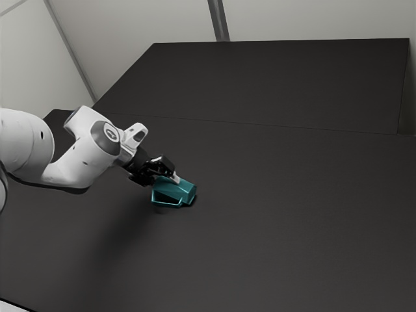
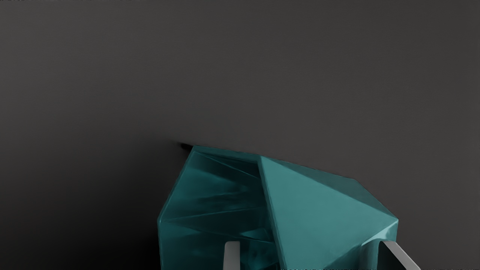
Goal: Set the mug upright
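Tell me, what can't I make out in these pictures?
- Mug's near end: wrist view, cut off by the bottom edge.
- Mug's underside: exterior view, hidden by the mug itself.
- Gripper's contact with the mug: exterior view, too small.
- Arm's base: exterior view, cut off by the left edge.

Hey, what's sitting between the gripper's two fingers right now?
Part of the teal mug: the wrist view shows its wall in the space between the fingers, which stand apart.
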Robot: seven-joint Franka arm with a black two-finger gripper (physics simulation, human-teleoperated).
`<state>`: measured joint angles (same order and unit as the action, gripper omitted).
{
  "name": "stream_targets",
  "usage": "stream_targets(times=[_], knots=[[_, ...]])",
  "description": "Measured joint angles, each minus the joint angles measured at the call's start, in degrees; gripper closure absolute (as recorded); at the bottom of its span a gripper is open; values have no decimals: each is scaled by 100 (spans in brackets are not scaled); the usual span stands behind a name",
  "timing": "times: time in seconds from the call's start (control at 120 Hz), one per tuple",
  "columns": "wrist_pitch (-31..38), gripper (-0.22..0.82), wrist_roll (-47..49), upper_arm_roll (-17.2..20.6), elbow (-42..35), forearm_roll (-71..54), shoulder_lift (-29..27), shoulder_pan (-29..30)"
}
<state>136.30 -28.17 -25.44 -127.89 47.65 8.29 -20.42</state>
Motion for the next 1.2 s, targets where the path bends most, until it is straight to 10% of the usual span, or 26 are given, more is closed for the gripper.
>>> stream_targets(times=[0.625, 0.892, 1.2], knots=[[-13, 30, 25, 64, 484, 107, 208, -355], [-35, 65, 90, 65, 635, 242, 274, -402], [-127, 75, 249, 65, 735, 223, 224, -402]])
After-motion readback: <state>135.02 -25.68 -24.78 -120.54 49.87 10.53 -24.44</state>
